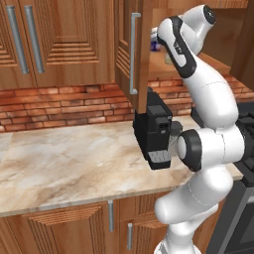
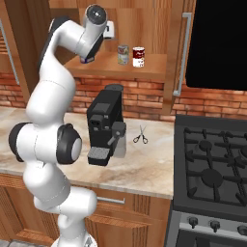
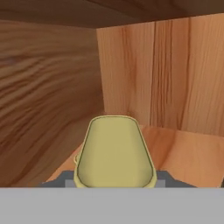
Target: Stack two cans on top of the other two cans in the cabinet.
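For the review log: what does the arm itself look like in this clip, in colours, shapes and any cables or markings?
The arm is built of glossy white, rounded tubular links, with dark grey to black bands and round caps at the joints. No cables or markings are visible on it. The gripper is too hidden in these views to describe.

Glossy white arm point(image 2: 48, 111) of rounded segments with black joints

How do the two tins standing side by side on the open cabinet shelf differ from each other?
The left tin is pale green with a silvery rim, while the right tin is white with a dark red band round its top. The green tin stands nearer the robot's hand, the red-topped one farther along the shelf. Both are small, upright and about the same size, and nothing rests on either.
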{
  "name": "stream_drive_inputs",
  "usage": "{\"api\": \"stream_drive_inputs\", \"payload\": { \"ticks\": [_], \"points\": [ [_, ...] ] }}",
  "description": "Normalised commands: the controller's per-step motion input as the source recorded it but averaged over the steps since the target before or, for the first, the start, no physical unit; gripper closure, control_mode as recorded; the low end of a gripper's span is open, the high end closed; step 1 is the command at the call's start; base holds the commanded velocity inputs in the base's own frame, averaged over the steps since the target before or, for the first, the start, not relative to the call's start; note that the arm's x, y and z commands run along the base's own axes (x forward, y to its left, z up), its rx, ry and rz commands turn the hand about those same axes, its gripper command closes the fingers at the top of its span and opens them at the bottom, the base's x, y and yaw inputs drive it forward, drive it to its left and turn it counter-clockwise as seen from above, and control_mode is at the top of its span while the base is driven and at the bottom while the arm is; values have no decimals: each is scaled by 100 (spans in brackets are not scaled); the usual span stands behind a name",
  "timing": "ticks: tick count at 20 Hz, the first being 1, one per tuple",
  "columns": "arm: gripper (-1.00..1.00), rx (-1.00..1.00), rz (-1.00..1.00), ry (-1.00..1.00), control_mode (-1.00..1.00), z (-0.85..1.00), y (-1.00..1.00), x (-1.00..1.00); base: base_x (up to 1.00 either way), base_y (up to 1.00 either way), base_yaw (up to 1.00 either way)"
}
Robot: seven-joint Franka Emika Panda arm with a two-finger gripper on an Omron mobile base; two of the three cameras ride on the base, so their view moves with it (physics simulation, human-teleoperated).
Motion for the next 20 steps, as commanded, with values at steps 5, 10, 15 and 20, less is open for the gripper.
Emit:
{"api": "stream_drive_inputs", "payload": {
  "ticks": [5,10,15,20],
  "points": [
    [100,0,7,0,-100,0,11,15,0,0,0],
    [100,0,7,0,-100,0,11,20,0,0,0],
    [100,0,3,0,-100,0,8,14,0,0,0],
    [100,0,2,0,-100,0,4,17,0,0,0]
  ]
}}
